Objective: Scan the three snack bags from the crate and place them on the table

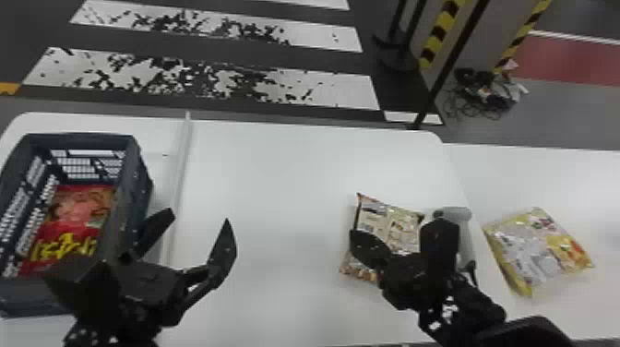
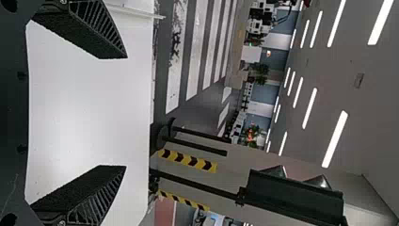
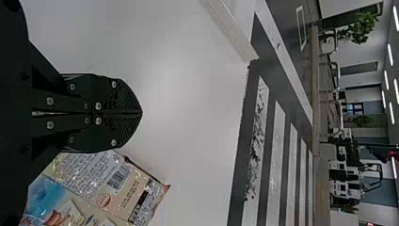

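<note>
By the crate (image 1: 137, 184), your left gripper (image 1: 197, 220) has its jaws apart, likely to straddle the red bag (image 1: 76, 217) inside; your empty right gripper (image 3: 141, 113) has its jaws together near the beige bag (image 1: 387, 224) on the desk (image 1: 286, 184), the yellow bag (image 1: 539, 249) farther right.

From the left wrist, we see our left gripper (image 1: 198, 217) above the table (image 2: 89, 113), its two ribbed black fingers (image 2: 96, 37) spread well apart with the white tabletop between them. A thin pale rail (image 2: 134, 11) runs to the table's far edge, near one finger. Past that edge we make out white stripes (image 2: 176, 61) on the dark floor, and black posts (image 2: 197, 146) standing just beyond the table. By the posts, also beyond the table, rises a pillar (image 2: 226, 165) edged with yellow-and-black tape (image 2: 188, 160). A dark box (image 2: 294, 197) sits on a pole (image 2: 202, 184) higher than the table. Well beyond the table we spot plants (image 2: 254, 134), and high above it, long ceiling lights (image 2: 335, 139).
</note>
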You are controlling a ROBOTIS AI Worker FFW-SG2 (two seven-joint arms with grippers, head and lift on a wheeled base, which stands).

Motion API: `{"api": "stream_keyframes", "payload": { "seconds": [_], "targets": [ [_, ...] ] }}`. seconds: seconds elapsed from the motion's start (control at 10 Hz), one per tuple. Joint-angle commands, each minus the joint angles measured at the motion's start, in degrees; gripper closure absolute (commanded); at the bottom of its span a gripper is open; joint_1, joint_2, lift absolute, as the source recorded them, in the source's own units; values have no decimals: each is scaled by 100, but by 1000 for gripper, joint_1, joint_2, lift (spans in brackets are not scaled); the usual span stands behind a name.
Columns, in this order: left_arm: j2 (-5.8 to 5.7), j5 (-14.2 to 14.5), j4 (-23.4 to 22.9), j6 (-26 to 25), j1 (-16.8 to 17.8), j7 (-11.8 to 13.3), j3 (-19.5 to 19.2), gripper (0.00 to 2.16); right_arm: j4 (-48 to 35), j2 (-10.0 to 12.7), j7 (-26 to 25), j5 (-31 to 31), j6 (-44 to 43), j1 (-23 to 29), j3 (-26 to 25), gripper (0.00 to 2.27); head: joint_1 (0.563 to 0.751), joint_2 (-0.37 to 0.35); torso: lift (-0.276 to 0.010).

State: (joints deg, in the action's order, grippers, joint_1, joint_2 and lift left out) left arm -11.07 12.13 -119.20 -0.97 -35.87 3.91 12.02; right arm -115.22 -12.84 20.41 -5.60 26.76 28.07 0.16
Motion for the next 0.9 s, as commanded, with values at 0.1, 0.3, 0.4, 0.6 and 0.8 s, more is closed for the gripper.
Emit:
{"api": "stream_keyframes", "payload": {
  "seconds": [0.1,0.3,0.4,0.6,0.8],
  "targets": [
    [-9,0,-7,13,-17,-4,-15,29,545,203,-29,33,-8,-302,133,1771,695,-109,-62],
    [-9,0,2,13,10,5,-15,29,967,291,-81,59,-96,-425,177,1774,695,-98,-62],
    [-9,0,11,13,19,5,-7,29,1116,291,-99,50,-96,-460,169,1771,695,-99,-62],
    [-1,9,20,13,27,5,-15,29,1169,291,-99,59,-78,-416,72,1771,695,-105,-62],
    [-1,27,20,13,45,5,-15,29,1098,256,-55,-2,-113,-249,-148,1771,695,-124,-62]
  ]
}}
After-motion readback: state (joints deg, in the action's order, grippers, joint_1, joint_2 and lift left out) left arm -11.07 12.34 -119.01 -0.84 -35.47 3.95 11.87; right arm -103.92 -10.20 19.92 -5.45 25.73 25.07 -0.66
